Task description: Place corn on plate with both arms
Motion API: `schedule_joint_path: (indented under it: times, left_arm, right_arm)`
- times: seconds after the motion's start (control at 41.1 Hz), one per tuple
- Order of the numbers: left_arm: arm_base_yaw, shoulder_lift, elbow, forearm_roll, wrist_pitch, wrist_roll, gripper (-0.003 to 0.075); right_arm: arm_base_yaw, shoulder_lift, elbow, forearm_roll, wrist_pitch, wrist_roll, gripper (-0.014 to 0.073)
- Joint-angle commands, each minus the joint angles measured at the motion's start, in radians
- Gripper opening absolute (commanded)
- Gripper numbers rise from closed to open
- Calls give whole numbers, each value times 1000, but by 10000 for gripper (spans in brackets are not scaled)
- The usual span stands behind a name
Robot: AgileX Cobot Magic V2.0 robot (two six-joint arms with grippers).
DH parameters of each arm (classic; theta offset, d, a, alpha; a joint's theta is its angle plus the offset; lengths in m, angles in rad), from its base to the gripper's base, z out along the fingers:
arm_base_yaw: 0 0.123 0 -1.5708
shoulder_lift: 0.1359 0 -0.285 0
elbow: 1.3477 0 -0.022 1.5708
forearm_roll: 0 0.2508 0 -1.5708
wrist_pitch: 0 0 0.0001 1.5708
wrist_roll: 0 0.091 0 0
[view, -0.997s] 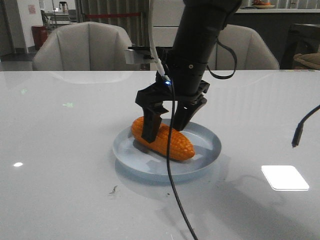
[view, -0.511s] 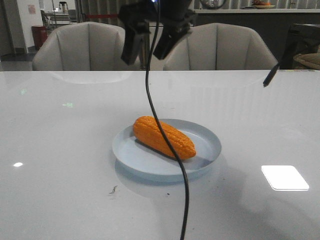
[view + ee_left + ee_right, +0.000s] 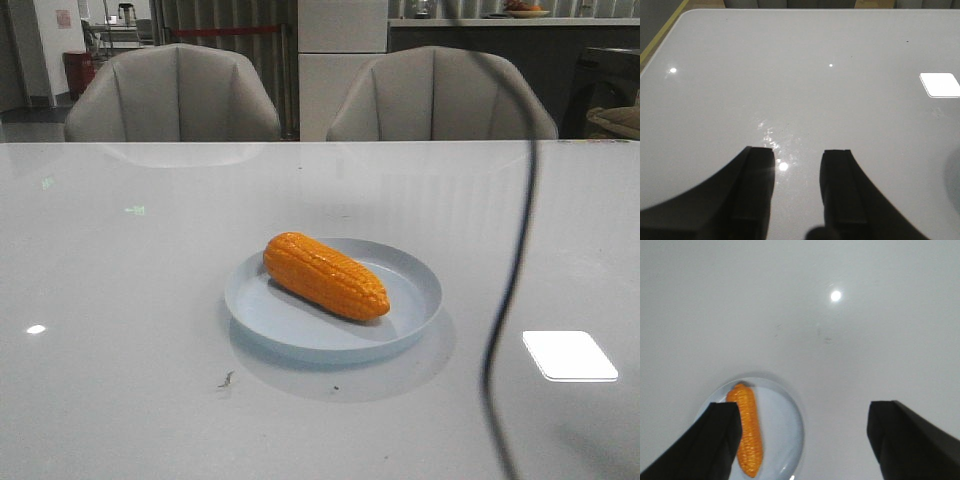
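On the plate (image 3: pixel 415 290), near the middle of the counter (image 3: pixel 120 300), the corn (image 3: pixel 325 275) lies on its side, wholly inside the rim, its blunt end toward the plate's far-left edge and its tapered tip toward the plate's centre-right. Judged from that, the placing looks done, and nothing seems left except for the arms to clear off (neither touches the corn or the plate). High above the plate, the right gripper (image 3: pixel 802 440) hangs with its fingers (image 3: pixel 900 435) spread wide and empty; one dark finger covers part of the plate's rim in that wrist view. Well away from the plate, the left gripper (image 3: pixel 797 190) is parted more narrowly over bare counter, also holding nothing. Neither arm shows in the front view, only a blurred dark cable (image 3: pixel 510 280) hanging just right of the plate. A small dark speck (image 3: pixel 228 379) on the counter in front of the plate is too small to identify.
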Motion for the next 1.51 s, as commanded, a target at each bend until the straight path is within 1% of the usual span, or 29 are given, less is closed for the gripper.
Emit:
schedule_joint_path:
  times: [0.0,0.097,0.195,0.316,0.365,0.462,0.535,0.559,0.584,0.608,0.73,0.851,0.973,1.07,1.143,1.484]
  left_arm:
    - [-7,-5,-30,-15,-69,1,316]
    - [-7,-5,-30,-15,-69,1,316]
    - [-7,-5,-30,-15,-69,1,316]
    - [-7,-5,-30,-15,-69,1,316]
    - [-7,-5,-30,-15,-69,1,316]
    - [-7,-5,-30,-15,-69,1,316]
    - [-7,-5,-30,-15,-69,1,316]
    - [-7,-5,-30,-15,-69,1,316]
    - [-7,-5,-30,-15,-69,1,316]
    - [-7,-5,-30,-15,-69,1,316]
    - [-7,-5,-30,-15,-69,1,316]
    - [-7,-5,-30,-15,-69,1,316]
    - [-7,-5,-30,-15,-69,1,316]
    - [-7,-5,-30,-15,-69,1,316]
    - [-7,-5,-30,-15,-69,1,316]
    - [-7,-5,-30,-15,-69,1,316]
  right_arm:
    - [-59,-146,-38,23,5,4,622]
    - [-123,-233,-32,23,-3,-3,622]
    - [-181,-317,5,23,-19,-44,622]
    - [-239,-436,137,22,-60,-70,622]
    - [-255,-483,217,22,-96,-70,622]
    - [-272,-609,404,22,-222,-70,622]
    - [-272,-713,584,22,-332,-70,622]
    - [-272,-742,653,22,-360,-70,622]
    - [-272,-771,687,22,-388,-70,622]
    - [-272,-809,775,22,-422,-70,622]
    - [-272,-964,1068,22,-556,-47,622]
    - [-272,-1099,1312,22,-636,1,622]
    - [-272,-1194,1467,22,-640,36,622]
    - [-272,-1241,1537,22,-631,52,622]
    - [-272,-1261,1558,23,-631,60,622]
    - [-272,-1264,1560,23,-607,60,622]
